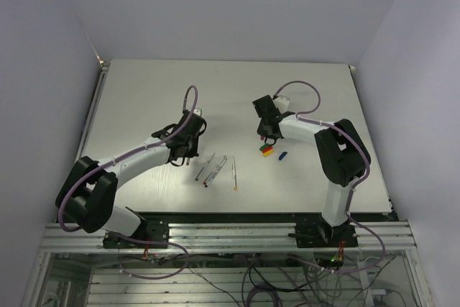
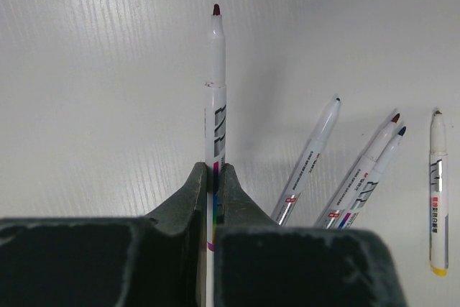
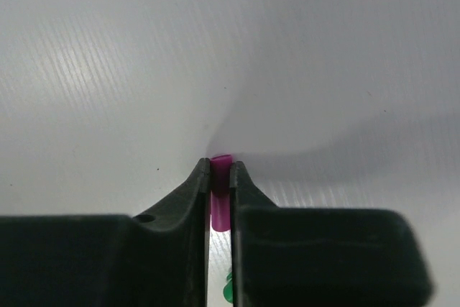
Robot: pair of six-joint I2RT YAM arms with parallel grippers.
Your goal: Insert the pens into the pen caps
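Observation:
My left gripper (image 2: 216, 172) is shut on a white-barrelled pen (image 2: 215, 91) with a dark red tip; the pen points away from the wrist, above the table. Several other pens (image 2: 310, 159) lie on the table to its right; from above they lie (image 1: 215, 169) just right of the left gripper (image 1: 185, 153). My right gripper (image 3: 220, 170) is shut on the magenta cap (image 3: 220, 195), down at the table top. A green cap (image 3: 228, 289) peeks below it. From above, the right gripper (image 1: 264, 134) is just beyond the yellow, green and red caps (image 1: 267, 151); the blue cap (image 1: 283, 154) lies beside them.
The white table (image 1: 144, 98) is walled by grey panels on three sides. An aluminium rail (image 1: 230, 231) with the arm bases runs along the near edge. One pen with a yellow end (image 2: 438, 192) lies apart, at the right of the group.

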